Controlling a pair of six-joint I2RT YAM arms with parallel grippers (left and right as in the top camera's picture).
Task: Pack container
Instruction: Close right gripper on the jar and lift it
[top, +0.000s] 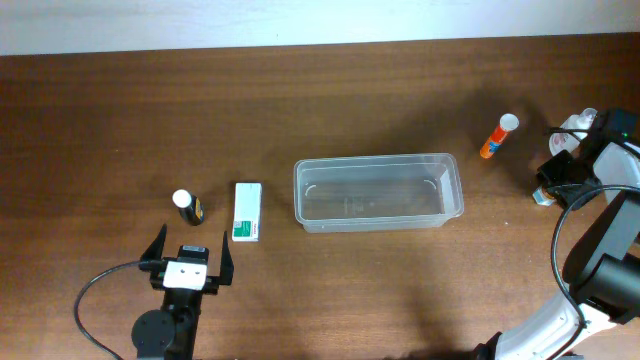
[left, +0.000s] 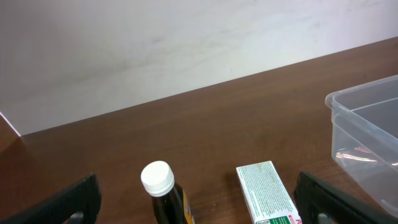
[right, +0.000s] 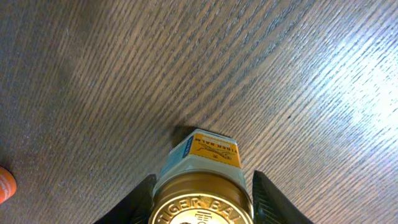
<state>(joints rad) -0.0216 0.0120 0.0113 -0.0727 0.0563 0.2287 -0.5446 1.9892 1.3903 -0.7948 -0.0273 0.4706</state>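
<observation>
The clear plastic container (top: 300, 172) stands empty in the middle of the table; its corner shows in the left wrist view (left: 348, 102). A dark bottle with a white cap (top: 186, 206) (left: 163, 186) and a white-and-green box (top: 247, 211) (left: 267, 193) lie left of it. My left gripper (top: 190, 262) (left: 199, 199) is open and empty, just in front of these two. My right gripper (top: 552, 185) (right: 202, 208) is at the far right, its fingers closed against a gold-lidded balm jar (right: 202, 186) (top: 541, 197) that stands on the table.
An orange tube with a white cap (top: 498, 136) lies right of the container, up from the right gripper; its edge shows in the right wrist view (right: 3, 184). A white wall borders the table's far edge (left: 186, 50).
</observation>
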